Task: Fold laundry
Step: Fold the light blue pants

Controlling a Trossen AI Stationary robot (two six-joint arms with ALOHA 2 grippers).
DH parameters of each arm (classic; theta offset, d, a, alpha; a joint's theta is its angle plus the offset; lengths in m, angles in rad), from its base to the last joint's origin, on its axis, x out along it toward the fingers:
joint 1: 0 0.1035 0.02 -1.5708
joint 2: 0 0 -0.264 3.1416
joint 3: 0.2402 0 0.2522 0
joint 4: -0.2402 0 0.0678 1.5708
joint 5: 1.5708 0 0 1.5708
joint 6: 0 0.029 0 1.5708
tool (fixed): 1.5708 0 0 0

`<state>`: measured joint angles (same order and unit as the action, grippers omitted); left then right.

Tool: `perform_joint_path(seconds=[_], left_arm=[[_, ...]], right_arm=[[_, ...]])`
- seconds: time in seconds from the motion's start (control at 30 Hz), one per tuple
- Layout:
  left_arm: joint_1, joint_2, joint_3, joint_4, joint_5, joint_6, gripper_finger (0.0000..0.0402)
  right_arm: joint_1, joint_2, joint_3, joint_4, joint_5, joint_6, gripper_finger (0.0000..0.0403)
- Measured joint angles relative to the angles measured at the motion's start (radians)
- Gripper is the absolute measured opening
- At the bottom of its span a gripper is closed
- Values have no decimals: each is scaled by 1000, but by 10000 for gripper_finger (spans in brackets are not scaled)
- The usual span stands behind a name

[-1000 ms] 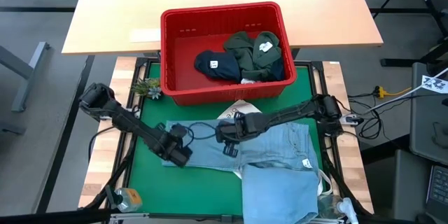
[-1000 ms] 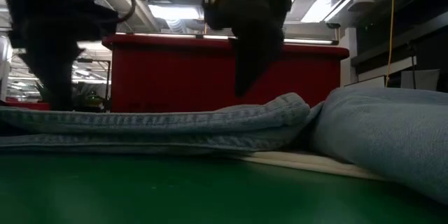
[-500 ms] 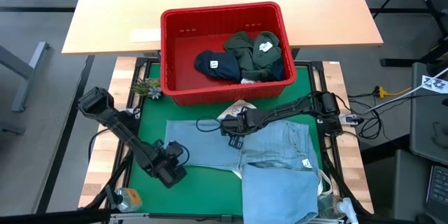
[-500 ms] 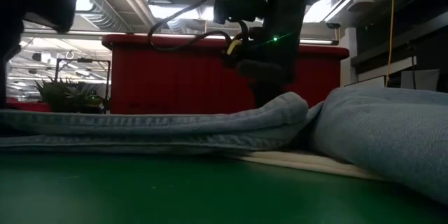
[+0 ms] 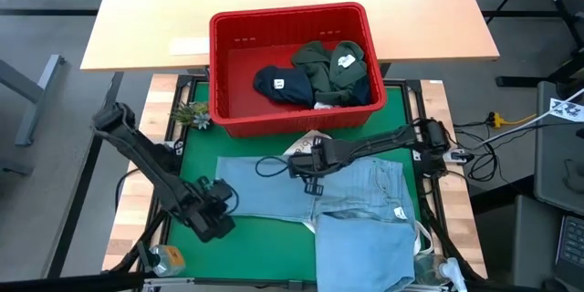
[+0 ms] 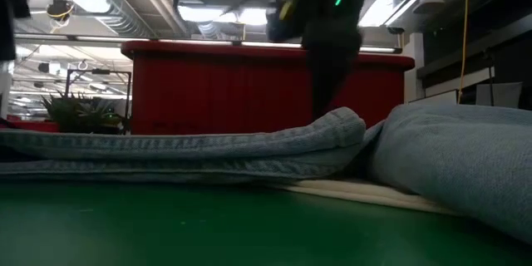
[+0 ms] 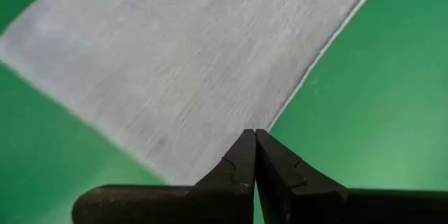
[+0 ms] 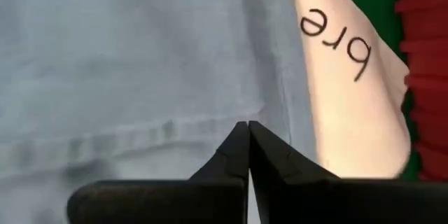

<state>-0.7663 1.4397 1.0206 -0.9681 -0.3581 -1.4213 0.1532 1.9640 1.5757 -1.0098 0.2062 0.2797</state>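
Lying flat on the green table mat (image 5: 187, 169), light blue denim jeans (image 5: 274, 192) spread just in front of the red plastic slotted basket (image 5: 233, 114), with one leg folded thicker at the mat's near right corner, well away from the basket. Inside the basket: navy blue soft garment (image 5: 281, 84) and dark olive green soft garment (image 5: 321, 68), bunched together toward its right half. A white cloth piece with dark printed letters (image 8: 353, 91) pokes out between the basket's front wall and the jeans.

Left gripper (image 7: 254, 155) moves above the jeans' outer corner, the one farthest left of the basket; jaws pressed together, tips meeting, nothing between them, denim edge and green mat just beyond. Right gripper (image 8: 248, 147) hovers above the jeans just in front of the basket's front wall, near the lettered white cloth; jaws also closed tight, empty, a denim seam right below the tips.

Low view: denim (image 6: 208, 145) lies in a flat layered ridge across the mat, basket wall (image 6: 208, 87) behind it, right arm coming down in front of that wall. Small green plant (image 5: 192, 114) stands beside the basket's left front corner.
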Motion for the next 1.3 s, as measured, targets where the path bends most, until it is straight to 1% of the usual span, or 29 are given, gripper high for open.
perform_joint_path(seconds=[0.07, 0.1, 0.17, 0.23, 0.3, 0.43, 0.67, 0.73, 0.83, 0.9, 1.03, 1.1, 1.17, 1.3], left_arm=[[-21, -58, 0, -31, -8, -28, 0], [-36, -86, 0, -53, -28, -40, 0], [-71, -137, 0, -111, -100, -66, 0], [-109, -175, 0, -178, -183, -138, 0], [-142, -199, 0, -223, -231, -208, 0], [-171, -202, 0, -241, -226, -252, 0], [-124, -189, 0, -252, -166, -252, 4], [-101, -189, 0, -268, -118, -252, 18], [-66, -189, 0, -303, -49, -252, 53], [-44, -189, 0, -320, -31, -253, 82], [6, -190, -23, -315, -33, -254, 143], [31, -189, -60, -274, -28, -269, 168], [53, -189, -108, -199, -27, -278, 187], [84, -189, -201, -66, -9, -274, 200]], right_arm=[[13, -41, 0, -25, -6, 0, 5], [21, -66, 0, -49, -3, 0, 5], [46, -122, 0, -84, 20, 5, 5], [83, -173, 0, -126, 62, 15, 5], [132, -222, 0, -164, 111, 38, 5], [237, -328, -57, -207, 206, 104, 5], [373, -507, -242, -221, 221, 320, 5], [399, -546, -284, -222, 221, 389, 5], [435, -585, -332, -219, 220, 468, 5], [456, -599, -351, -220, 220, 490, 5], [507, -604, -359, -221, 220, 518, 5], [535, -604, -359, -219, 220, 532, 5], [565, -604, -359, -219, 220, 543, 5], [623, -604, -359, -219, 241, 579, 5]])
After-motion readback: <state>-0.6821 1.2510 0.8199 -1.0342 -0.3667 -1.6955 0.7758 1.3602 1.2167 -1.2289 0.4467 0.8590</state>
